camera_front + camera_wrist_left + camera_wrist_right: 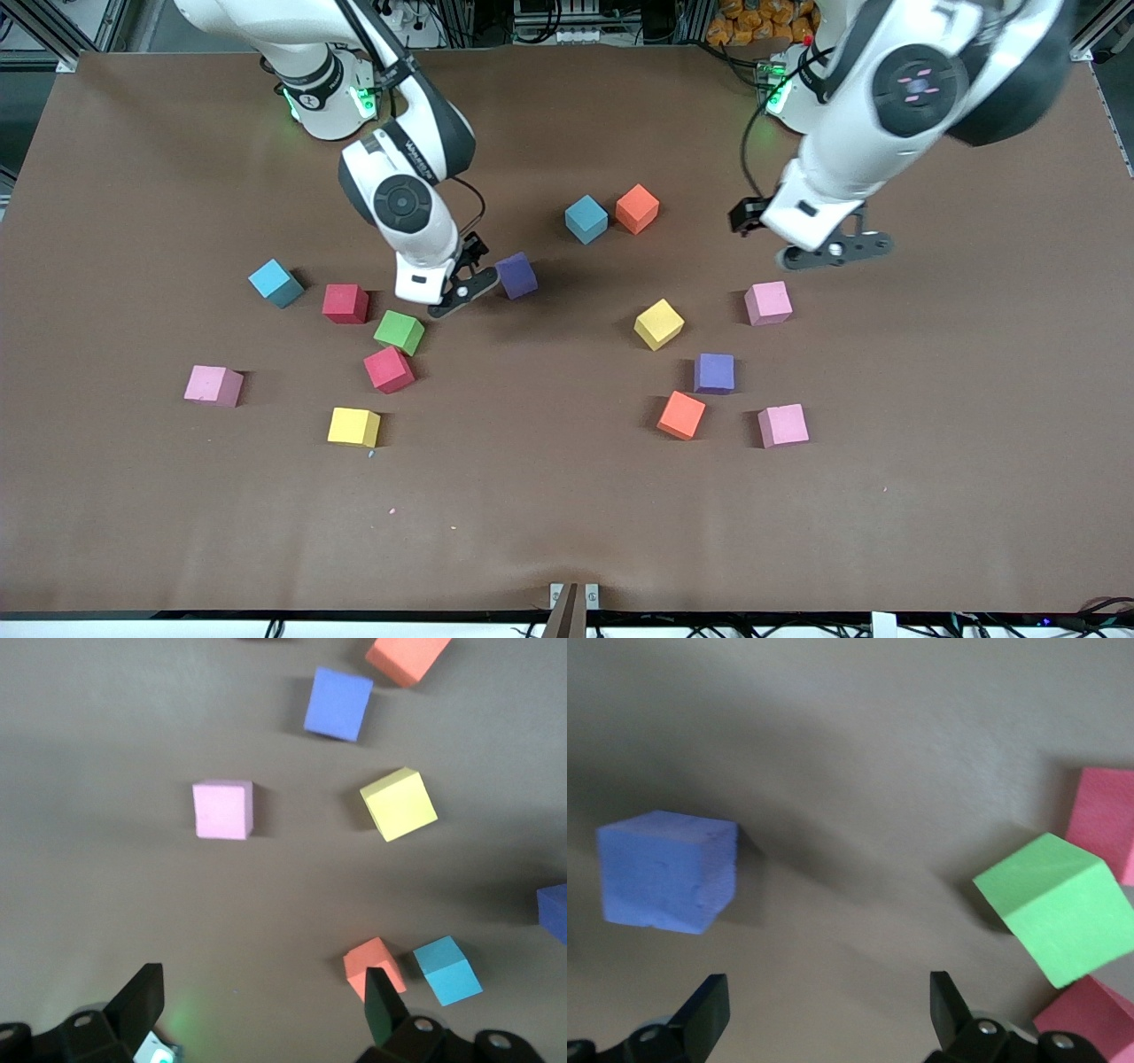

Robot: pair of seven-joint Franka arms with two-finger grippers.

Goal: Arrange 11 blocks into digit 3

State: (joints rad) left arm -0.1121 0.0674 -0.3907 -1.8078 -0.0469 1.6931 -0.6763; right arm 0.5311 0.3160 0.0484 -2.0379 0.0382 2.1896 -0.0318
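A brown mat (567, 532) covers the table — aluminium framing (53, 31) and cables (567, 22) line its robot-base edge.

Left gripper (257, 1010), jaws spread wide, hangs over brown counter (106, 744) with scattered foam cubes: pink (222, 810), yellow (399, 804), purple (337, 703), two orange (370, 964), light blue (447, 969).

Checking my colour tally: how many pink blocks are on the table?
3: one pink block far out on the right arm's side, one under the left hand, one nearest the front camera. None seems hidden.
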